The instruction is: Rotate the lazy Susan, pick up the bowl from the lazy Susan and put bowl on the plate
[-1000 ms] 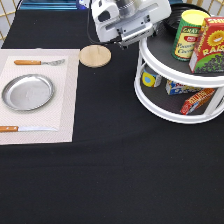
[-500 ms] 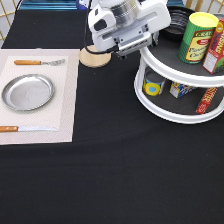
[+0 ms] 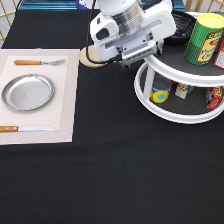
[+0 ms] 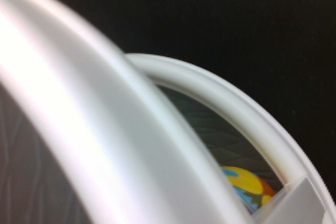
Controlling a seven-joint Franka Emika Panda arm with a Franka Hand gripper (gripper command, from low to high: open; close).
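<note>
1. The claw (image 3: 134, 56) hangs at the upper rim of the lazy Susan (image 3: 170, 111); it is wide open, with nothing in it.
2. The glossy black bowl (image 3: 181, 26) sits on the top tier just behind the claw, not lifted.
3. The shiny round plate (image 3: 27, 92) lies bare on the bench (image 3: 115, 175), well apart from the claw, ready to receive.

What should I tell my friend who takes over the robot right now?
Gripper: at the left edge of the lazy Susan, by its top shelf; holding nothing that shows.
Bowl: on the top shelf, mostly hidden behind the arm.
Plate: bare, on the placemat at the exterior view's left.
Done: lazy Susan turned part of the way.
Left: grab the bowl, set it on the plate.
</note>
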